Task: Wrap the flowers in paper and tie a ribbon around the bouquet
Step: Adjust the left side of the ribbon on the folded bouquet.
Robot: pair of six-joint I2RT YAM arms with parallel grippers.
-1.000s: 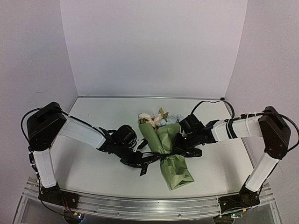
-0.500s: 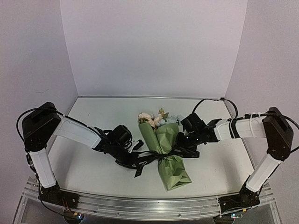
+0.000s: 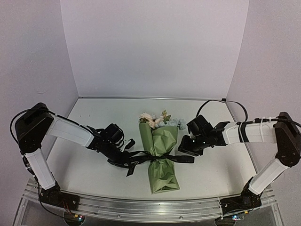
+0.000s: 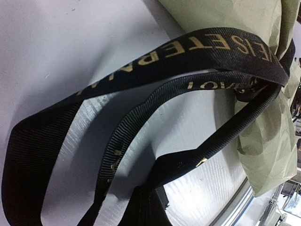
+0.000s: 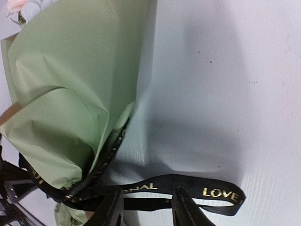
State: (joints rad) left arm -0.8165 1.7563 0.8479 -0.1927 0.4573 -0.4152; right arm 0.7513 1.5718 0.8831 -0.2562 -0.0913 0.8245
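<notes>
The right gripper (image 5: 148, 200) has let go of the ribbon (image 5: 221, 194) and drawn back from the bouquet (image 3: 162, 162). The left arm has pulled farther out to the left, and the bouquet has swung round, so its narrow end now points more squarely toward the arms' bases. The right gripper is released: in its wrist view its two fingers (image 5: 186, 209) stand apart. The gold-lettered right end of the ribbon lies flat on the desk (image 3: 94, 117), running across just beyond the fingertips. From there the ribbon runs left to the bouquet and passes over the olive-green paper (image 5: 70, 94). The left gripper (image 3: 124, 158) sits low on the desk just left of the bouquet, clenched on the ribbon. In its wrist view the black strands loop out from the bottom of the picture, where they gather. They stretch off to the paper, one band flat with its lettering showing and the others twisted on edge. In the top view the ribbon circles the bouquet's waist, with short loose tails hanging toward the arms' side on the left. The bouquet lies on the desk between the two grippers. The flowers (image 3: 155, 120), cream and pale blue, show at its wide far end.
</notes>
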